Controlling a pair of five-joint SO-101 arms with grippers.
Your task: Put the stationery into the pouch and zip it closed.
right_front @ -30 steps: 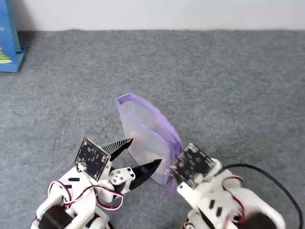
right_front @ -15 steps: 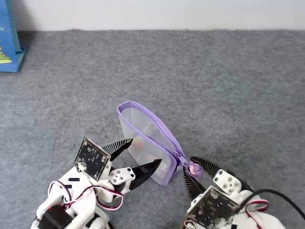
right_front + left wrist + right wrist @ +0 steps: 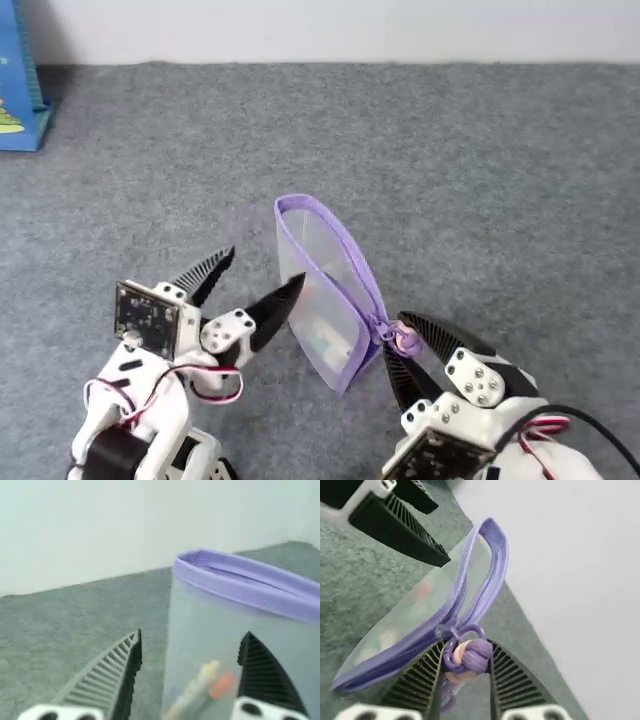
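Note:
A clear pouch (image 3: 322,300) with a purple zipper band stands upright on the grey mat. Stationery shows through its side as orange and white pieces (image 3: 212,680). In the right wrist view the pouch's (image 3: 420,610) two purple edges stand a little apart beyond the slider. My right gripper (image 3: 397,338) is at the pouch's near end, shut on the zipper pull (image 3: 467,657), a purple knot with a pink bead (image 3: 405,341). On the other side, my left gripper (image 3: 264,268) is open. One finger (image 3: 262,677) lies close to the clear wall, and the pouch (image 3: 240,630) rises just past it.
A blue box (image 3: 18,90) leans at the far left edge by the white wall. Grey mat (image 3: 480,180) stretches behind and to the right of the pouch.
My right gripper has risen with the zipper pull. The pouch's far end swung right. My left arm shifted left, still open.

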